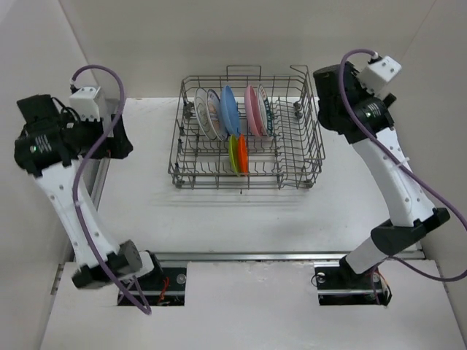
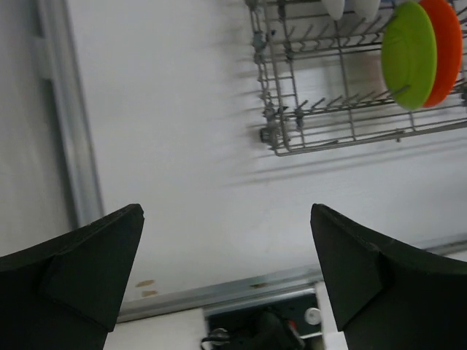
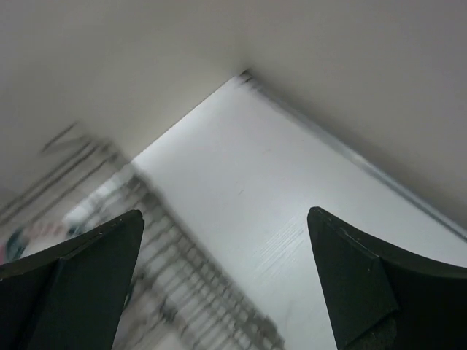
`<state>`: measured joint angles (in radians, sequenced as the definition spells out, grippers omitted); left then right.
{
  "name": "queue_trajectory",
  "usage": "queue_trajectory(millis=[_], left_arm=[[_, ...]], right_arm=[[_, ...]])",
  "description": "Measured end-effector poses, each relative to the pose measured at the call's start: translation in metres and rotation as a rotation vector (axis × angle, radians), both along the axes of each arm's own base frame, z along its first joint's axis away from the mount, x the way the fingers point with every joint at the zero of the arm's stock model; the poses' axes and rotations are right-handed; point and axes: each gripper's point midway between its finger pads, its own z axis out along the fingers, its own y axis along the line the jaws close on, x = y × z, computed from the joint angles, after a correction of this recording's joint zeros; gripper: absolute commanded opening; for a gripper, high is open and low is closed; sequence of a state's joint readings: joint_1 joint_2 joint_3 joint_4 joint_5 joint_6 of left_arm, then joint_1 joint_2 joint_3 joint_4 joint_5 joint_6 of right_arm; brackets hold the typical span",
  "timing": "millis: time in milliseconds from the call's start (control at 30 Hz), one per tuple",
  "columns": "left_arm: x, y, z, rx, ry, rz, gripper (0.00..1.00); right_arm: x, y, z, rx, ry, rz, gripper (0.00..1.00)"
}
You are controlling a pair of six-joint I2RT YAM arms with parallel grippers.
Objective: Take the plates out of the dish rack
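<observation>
— Checking: are the small round coloured plates [image 1: 228, 111] all upright in the big grey wire dish rack [image 1: 312, 149], far middle of the white table [image 1: 146, 219]?
— Yes, none unloaded. The left gripper [image 2: 226, 273] and right gripper [image 3: 225, 281] gape wide, empty, flanking it.

white table, white walls, metal rails

under me lies a white table [image 1: 219, 226], boxed in by plain white walls [image 1: 146, 44] at the back and both sides. a metal rail [image 1: 255, 256] runs along its near edge, and a second rail [image 2: 69, 131] along its left side. two small brown marks [image 2: 146, 288] sit on the table just beside the near rail. nearer still, a white board [image 1: 248, 313] has two dark cutouts [image 1: 175, 281].
</observation>
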<state>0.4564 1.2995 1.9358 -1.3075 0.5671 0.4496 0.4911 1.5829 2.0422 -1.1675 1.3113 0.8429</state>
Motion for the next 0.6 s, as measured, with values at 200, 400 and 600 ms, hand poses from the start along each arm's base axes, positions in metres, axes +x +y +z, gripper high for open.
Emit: queue_trajectory(millis=[200, 400, 600], left_arm=[[0.066, -0.023, -0.087, -0.19, 0.34, -0.066, 0.83], [0.074, -0.057, -0.141, -0.141, 0.523, -0.077, 0.83], [0.093, -0.058, -0.145, -0.069, 0.471, -0.014, 0.79]], right_arm=[[0.013, 0.12, 0.009, 0.156, 0.0, 0.844, 0.78], [0.014, 0.247, -0.002, 0.187, 0.02, 1.375, 0.45], [0.035, 0.334, -0.14, 0.237, 0.369, 1.489, 0.54]])
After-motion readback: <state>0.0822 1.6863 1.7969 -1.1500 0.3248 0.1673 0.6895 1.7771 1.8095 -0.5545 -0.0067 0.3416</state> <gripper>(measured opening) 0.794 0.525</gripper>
